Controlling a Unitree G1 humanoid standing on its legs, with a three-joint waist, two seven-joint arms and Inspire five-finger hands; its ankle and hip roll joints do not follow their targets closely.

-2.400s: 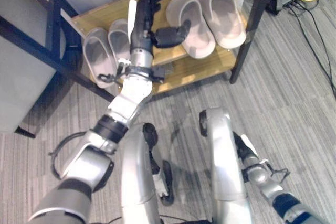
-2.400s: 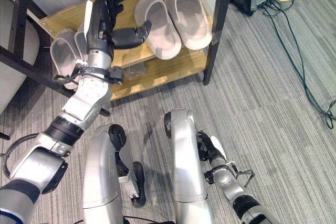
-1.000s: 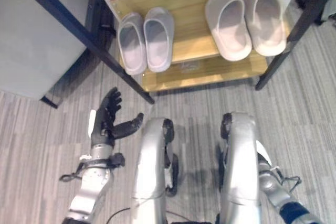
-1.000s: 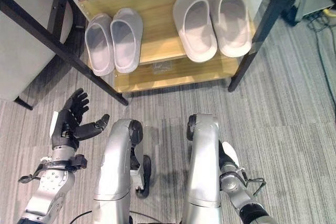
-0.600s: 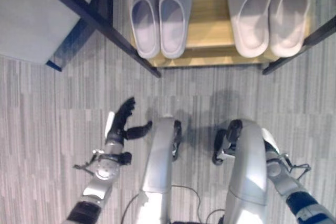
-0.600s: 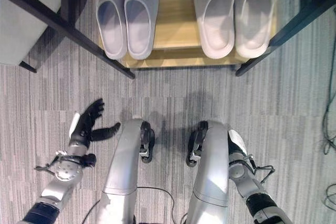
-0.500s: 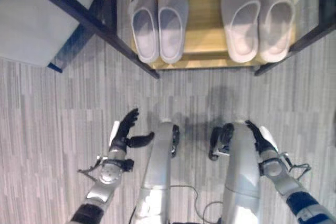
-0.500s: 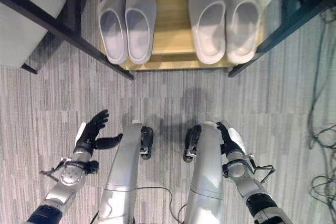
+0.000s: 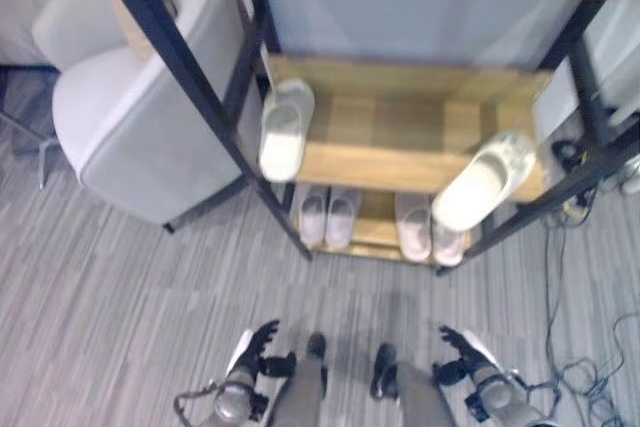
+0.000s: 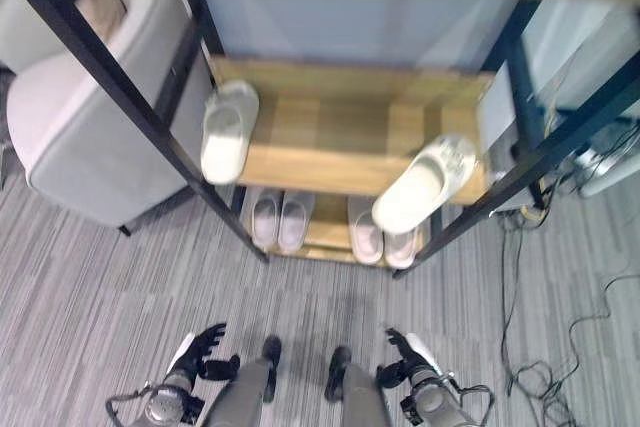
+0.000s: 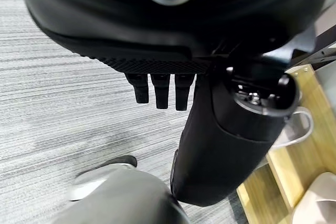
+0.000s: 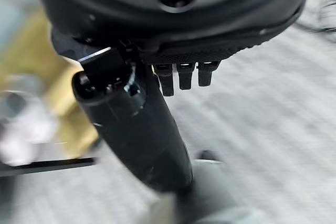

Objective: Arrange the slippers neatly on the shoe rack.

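Slippers (image 9: 329, 216) on shoe rack (image 9: 404, 152), well apart from both open hands (image 9: 258, 346).

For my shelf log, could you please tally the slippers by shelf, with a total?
Middle shelf: 2 slippers, one at the left and one at the right.
Bottom shelf: 4 slippers, a left pair and a right pair.
Total: 6 slippers.

Shoe rack (image 9: 400, 162): I see a wooden rack with black metal posts and several shelves.
Middle shelf, left slipper (image 9: 284, 131): pale, lying lengthwise at the left end, heel at the front edge.
Middle shelf, right slipper (image 9: 482, 183): pale, turned at an angle, overhanging the front right corner.
Bottom shelf, left pair (image 9: 328, 216): two light slippers side by side.
Bottom shelf, right pair (image 9: 428, 232): side by side, partly hidden.
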